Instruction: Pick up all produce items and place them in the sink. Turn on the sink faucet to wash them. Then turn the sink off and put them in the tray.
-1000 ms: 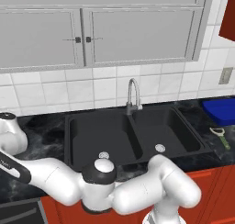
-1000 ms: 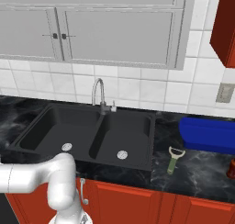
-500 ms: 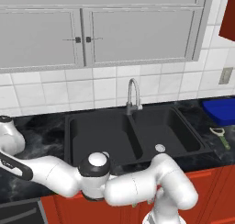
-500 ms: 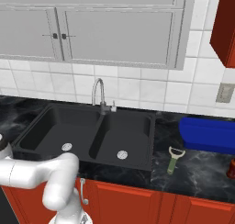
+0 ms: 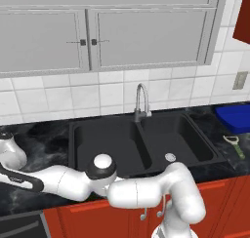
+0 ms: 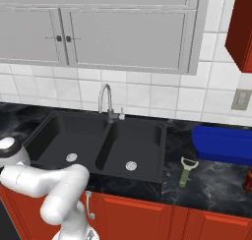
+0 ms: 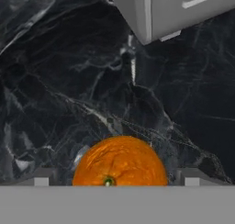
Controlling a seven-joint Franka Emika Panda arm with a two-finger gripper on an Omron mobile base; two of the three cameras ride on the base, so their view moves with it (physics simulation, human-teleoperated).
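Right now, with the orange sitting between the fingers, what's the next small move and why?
Probably close the gripper on the orange. In the hand view the fruit rests on the dark marble counter, centred between the two finger tips, which stand wide open on either side of it. It is not yet gripped, and the sink holds no fruit.

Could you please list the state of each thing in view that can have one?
Orange: on the counter, between the open fingers, not gripped.
Gripper: open.
Faucet: off, no water running.
Sink: both basins empty.
Tray: empty.
Cabinet doors: closed.
Peeler: lying flat on counter.
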